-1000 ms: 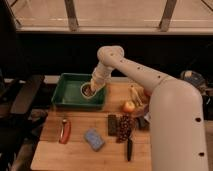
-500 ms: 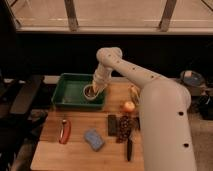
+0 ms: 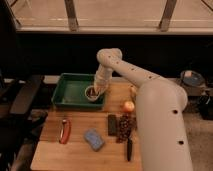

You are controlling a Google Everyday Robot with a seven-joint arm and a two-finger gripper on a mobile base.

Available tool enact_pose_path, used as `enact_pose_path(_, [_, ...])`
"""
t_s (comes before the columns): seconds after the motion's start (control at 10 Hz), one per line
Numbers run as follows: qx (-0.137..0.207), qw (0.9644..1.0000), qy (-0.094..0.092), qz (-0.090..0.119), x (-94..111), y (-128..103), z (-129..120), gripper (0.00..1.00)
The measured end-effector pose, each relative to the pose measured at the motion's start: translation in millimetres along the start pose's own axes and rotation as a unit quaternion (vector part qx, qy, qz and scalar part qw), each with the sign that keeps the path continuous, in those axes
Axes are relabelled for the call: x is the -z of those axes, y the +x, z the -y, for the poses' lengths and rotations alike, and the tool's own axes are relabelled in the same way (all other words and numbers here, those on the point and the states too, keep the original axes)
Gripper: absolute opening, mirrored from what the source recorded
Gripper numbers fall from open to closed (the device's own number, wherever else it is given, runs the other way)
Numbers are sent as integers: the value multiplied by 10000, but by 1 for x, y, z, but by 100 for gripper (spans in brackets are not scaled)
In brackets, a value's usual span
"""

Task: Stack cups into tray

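- Green tray (image 3: pixel 67 95) sits at the back left of the wooden table (image 3: pixel 75 152), its long side running along the table's far edge.
- White arm (image 3: pixel 145 87) reaches from the lower right, bends at an elbow high behind the table and drops down into the tray's right end.
- Gripper (image 3: pixel 95 90) is low inside the tray, near its right wall and front corner.
- Cup (image 3: pixel 92 93), small and pale with a dark inside, is tilted towards the camera in that same corner of the tray, right at the gripper's tip; the two look to be touching.
- Whether the pincer is wide, narrow or clamped on the cup cannot be told from this view.
- Red tool (image 3: pixel 64 131) lies on the table in front of the tray, towards the left.
- Blue sponge (image 3: pixel 93 139) lies near the table's front edge, right of the red tool.
- Dark block (image 3: pixel 112 124) lies just right of the sponge and further back, with a bunch of dark grapes (image 3: pixel 126 128) beside it.
- Knife (image 3: pixel 129 148) lies in front of the grapes, pointing towards the front edge.
- Orange fruit (image 3: pixel 129 106) rests behind the grapes, close to the arm's broad lower part.
- Grey bowl (image 3: pixel 192 78) shows on a dark surface at the far right, well apart from the table.
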Motion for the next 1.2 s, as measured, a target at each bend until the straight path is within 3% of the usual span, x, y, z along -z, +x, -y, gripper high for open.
enact_pose_path(0.3, [7, 10000, -1, -19, 2, 0, -2, 67])
enact_pose_path(0.5, [26, 10000, 3, -39, 3, 0, -3, 79])
enact_pose_path(1.0, [79, 9999, -20, 59, 18, -5, -8, 80])
enact_pose_path(1.2, [75, 9995, -55, 290, 39, -11, -8, 80])
